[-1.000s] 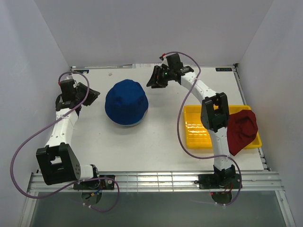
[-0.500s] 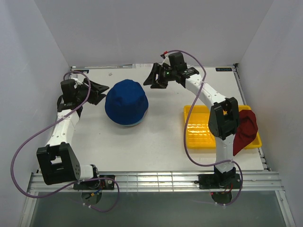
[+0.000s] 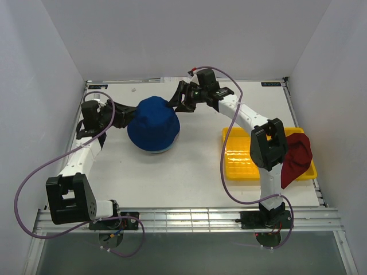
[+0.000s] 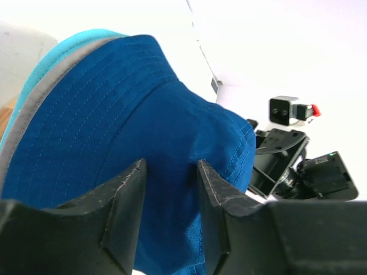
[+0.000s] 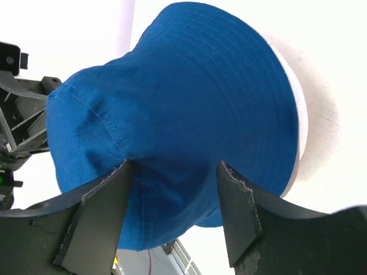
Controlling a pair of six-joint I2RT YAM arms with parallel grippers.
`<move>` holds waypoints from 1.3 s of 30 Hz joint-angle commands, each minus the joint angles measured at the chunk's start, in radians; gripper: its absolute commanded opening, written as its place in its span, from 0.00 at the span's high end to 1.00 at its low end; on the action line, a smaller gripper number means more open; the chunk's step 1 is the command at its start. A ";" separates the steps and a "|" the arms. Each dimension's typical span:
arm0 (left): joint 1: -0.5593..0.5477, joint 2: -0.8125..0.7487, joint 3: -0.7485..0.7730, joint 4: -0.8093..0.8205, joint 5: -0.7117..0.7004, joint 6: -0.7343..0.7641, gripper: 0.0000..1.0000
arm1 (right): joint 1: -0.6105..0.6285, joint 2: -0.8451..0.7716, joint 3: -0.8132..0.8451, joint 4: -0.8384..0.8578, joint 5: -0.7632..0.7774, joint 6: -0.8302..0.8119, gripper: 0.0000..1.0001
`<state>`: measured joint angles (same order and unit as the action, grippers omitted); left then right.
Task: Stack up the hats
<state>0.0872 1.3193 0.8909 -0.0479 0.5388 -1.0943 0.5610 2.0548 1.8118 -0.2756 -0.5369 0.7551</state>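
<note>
The royal blue hat (image 3: 153, 125) tops a pile at the table's middle. Thin grey (image 4: 57, 70) and teal (image 4: 60, 54) brims show under it in the left wrist view. My left gripper (image 3: 127, 110) is open at the hat's left side, its fingers (image 4: 123, 195) straddling the blue crown (image 4: 143, 114). My right gripper (image 3: 172, 100) is open at the hat's far right side, its fingers (image 5: 241, 200) either side of the blue crown (image 5: 189, 97). The dark red hat (image 3: 295, 157) hangs over the right edge of the yellow tray (image 3: 238, 154).
The yellow tray lies at the right of the table, beside my right arm's base link (image 3: 266, 143). White walls close in the table on three sides. A metal rail (image 3: 183, 217) runs along the near edge.
Both grippers have moved inward to the blue hat, the left from the far left, the right from the right. Their fingers now straddle its crown.
</note>
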 commanded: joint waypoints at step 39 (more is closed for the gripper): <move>-0.023 -0.051 -0.018 -0.105 -0.108 0.155 0.39 | -0.036 -0.131 -0.023 0.135 0.011 0.007 0.26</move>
<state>0.0643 1.3125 0.8276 -0.0822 0.4240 -0.9821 0.5316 1.9961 1.7721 -0.1684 -0.5259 0.7795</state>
